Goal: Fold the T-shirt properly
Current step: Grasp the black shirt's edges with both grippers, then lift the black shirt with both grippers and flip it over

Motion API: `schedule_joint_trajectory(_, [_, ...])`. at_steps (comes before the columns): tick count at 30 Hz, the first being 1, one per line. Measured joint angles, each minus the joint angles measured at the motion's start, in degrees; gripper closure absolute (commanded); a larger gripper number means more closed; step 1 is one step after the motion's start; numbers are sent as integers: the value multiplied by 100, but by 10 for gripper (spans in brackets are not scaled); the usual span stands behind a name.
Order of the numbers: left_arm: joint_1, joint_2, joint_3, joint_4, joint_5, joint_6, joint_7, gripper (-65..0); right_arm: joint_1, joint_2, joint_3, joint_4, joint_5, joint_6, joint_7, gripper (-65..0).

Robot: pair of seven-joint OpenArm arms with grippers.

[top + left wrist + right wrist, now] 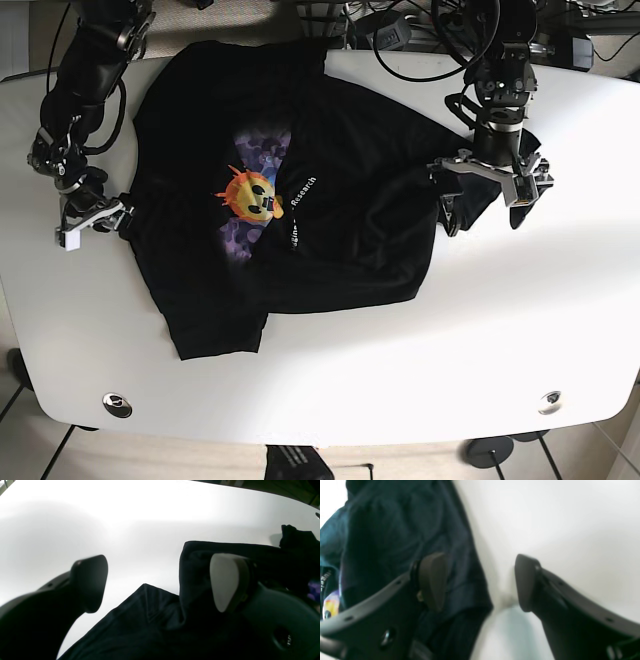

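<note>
A black T-shirt (270,200) is shown spread on the white table (520,330), one side already folded across the printed graphic (252,195), which serves as the landmark here. To the right of the graphic, the left gripper (490,195) is held over the bunched sleeve (470,195) with its jaws spread apart and nothing gripped. To the left of the graphic, the right gripper (95,215) is set at the shirt's edge, likewise open and empty. A likely fault can be judged from this pose: if either gripper is closed while only one finger lies over cloth, a single layer or no cloth may be caught, and the fold would be dragged askew or the sleeve left crumpled. The left wrist view shows one pad (228,581) above dark fabric and the other (90,582) over bare table, a detail lost from above. The right wrist view, though blurred, shows the same straddling of the hem (467,597). Only the base view shows the whole garment.
</note>
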Motion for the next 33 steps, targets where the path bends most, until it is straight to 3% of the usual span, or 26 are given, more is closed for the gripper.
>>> schedule_joint_trajectory(3, [-4, 2, 0, 0, 0, 4, 2, -618, -13, -72, -485, 35, 44, 0, 127, -403])
schedule_joint_trajectory(8, [-7, 2, -4, -2, 0, 2, 2, -618, -109, -308, -540, 74, 181, 122, 269, -395])
schedule_joint_trajectory(9, [-7, 0, -4, -7, -2, 2, 2, -619, -109, -308, -540, 72, 173, 122, 254, -369])
schedule_joint_trajectory(15, [-280, 0, -7, -461, -4, 4, 20, -619, -127, -313, -546, 61, 149, 63, 129, -22])
schedule_joint_trajectory(16, [-483, -2, 13, -643, -9, -7, -129, -619, -122, -310, -544, 57, 149, 63, 127, -21])
schedule_joint_trajectory(21, [-1281, 31, 26, -1088, -177, 9, 911, -619, -125, -313, -546, 74, 142, 63, 101, -21])
schedule_joint_trajectory(23, [-1534, 4, 114, -1165, -385, -295, 1095, -618, -140, -315, -546, 153, 96, 59, 83, -21])
schedule_joint_trajectory(24, [-1659, -13, 190, -1250, -415, -697, 1255, -618, -155, -334, -546, 214, 48, 20, 42, -21])
schedule_joint_trajectory(28, [-2197, 28, 197, -1888, -409, -1207, 1943, -617, -173, -345, -546, 267, 42, 7, 17, -21])
schedule_joint_trajectory(33, [-2334, -4, 315, -2468, -404, -1300, 1956, -617, -173, -358, -533, 280, 42, -4, 0, -21])
